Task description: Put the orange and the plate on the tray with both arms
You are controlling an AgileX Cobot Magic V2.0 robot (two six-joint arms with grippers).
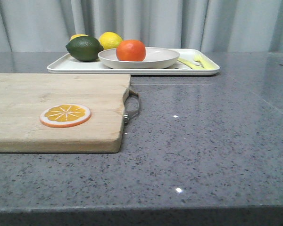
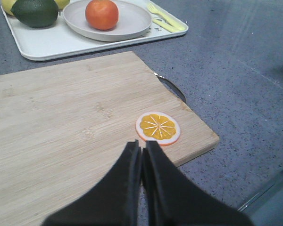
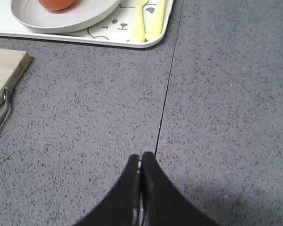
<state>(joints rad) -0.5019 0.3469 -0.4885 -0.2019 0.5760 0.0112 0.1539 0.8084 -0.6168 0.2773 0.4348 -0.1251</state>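
Left fingers: pressing together, gripping nothing, hovering over the cutting board.
Orange: sitting in the plate on the tray; task looking complete.
Right fingers: closing emptily, hanging above bare countertop.

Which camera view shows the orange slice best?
The left wrist view: the orange slice is seen from above, close, on the cutting board. The front view shows it low and flattened. The right wrist view misses it.
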